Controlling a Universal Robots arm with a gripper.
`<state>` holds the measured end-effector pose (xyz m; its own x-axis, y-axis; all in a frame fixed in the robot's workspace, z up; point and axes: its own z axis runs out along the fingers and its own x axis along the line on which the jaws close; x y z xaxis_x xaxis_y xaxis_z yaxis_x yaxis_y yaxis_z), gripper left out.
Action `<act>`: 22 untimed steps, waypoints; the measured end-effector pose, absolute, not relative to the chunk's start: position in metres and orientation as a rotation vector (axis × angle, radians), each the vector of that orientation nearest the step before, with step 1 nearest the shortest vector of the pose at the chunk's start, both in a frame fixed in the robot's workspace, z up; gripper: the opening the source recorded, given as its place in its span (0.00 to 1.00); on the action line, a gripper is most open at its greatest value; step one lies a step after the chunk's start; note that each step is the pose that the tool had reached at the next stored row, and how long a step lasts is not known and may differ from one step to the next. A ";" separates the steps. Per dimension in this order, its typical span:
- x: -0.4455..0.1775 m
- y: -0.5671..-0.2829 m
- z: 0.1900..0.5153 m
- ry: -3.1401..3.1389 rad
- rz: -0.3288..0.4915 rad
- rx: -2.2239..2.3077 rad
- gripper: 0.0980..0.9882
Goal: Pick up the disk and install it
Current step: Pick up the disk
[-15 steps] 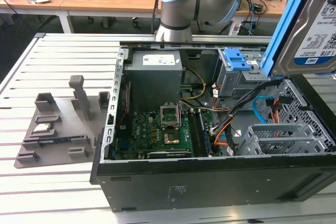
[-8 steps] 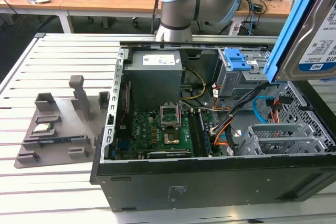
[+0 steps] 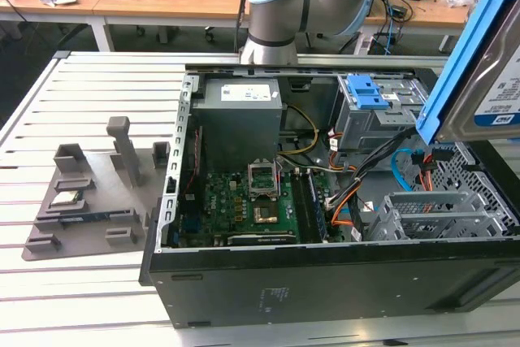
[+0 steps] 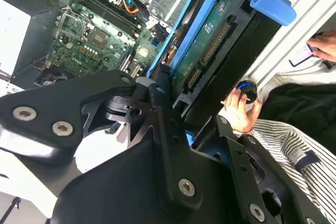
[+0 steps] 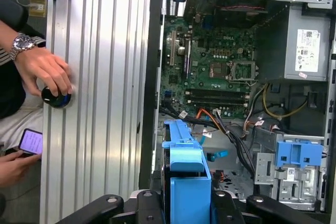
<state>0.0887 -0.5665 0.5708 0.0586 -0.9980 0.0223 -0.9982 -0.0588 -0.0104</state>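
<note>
The gripper [image 4: 190, 113] clamps the disk [image 4: 220, 40] by its blue bracket over the open computer case [image 3: 325, 290]. In the exterior view the disk is cut off at the right edge. A person's hand [image 5: 44, 66] half covers a dark knob [image 5: 55, 98] on the slatted table [image 5: 100, 103].

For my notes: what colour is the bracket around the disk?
Blue. The bracket shows best in the second wrist view.
</note>
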 end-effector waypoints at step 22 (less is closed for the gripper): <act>0.089 -0.607 0.565 -2.150 0.036 2.280 0.30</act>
<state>0.0887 -0.6066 0.5652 0.0586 -0.9980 0.0221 -0.9982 -0.0588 -0.0104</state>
